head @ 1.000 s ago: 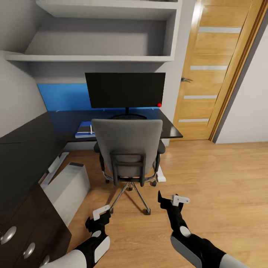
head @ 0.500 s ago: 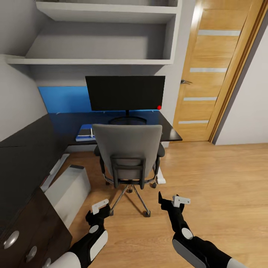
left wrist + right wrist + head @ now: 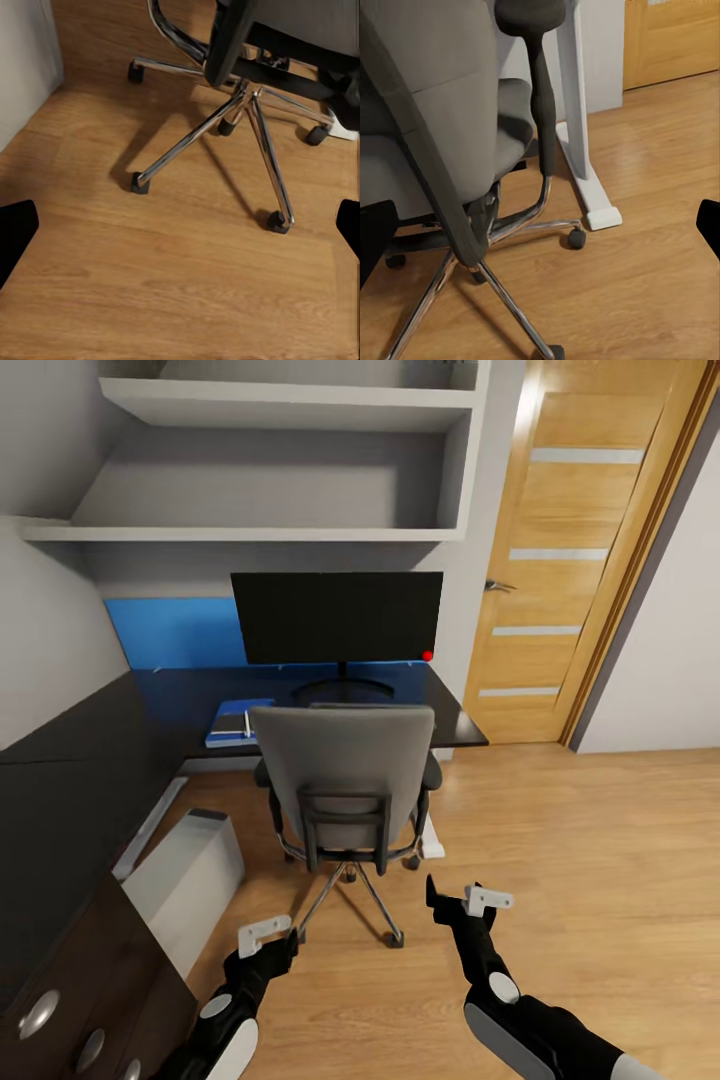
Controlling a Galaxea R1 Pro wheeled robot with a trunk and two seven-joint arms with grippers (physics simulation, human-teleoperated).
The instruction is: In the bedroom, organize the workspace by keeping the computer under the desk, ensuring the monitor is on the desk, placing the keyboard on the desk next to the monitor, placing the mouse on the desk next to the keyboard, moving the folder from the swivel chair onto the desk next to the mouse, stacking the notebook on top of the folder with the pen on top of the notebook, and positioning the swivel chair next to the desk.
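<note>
A black L-shaped desk (image 3: 60, 780) runs along the left wall with a light grey computer (image 3: 185, 875) lying on the wood floor beside its drawer unit, while a blue folder (image 3: 228, 723) with a dark notebook on it rests on the desktop left of the monitor (image 3: 337, 616). At centre, the grey swivel chair (image 3: 345, 770) stands drawn up to the desk, its back to the camera and its chrome star base (image 3: 225, 127) on the floor. In the foreground the left gripper (image 3: 268, 938) and right gripper (image 3: 468, 900) hover empty above the floor behind the chair, both with jaws spread apart.
</note>
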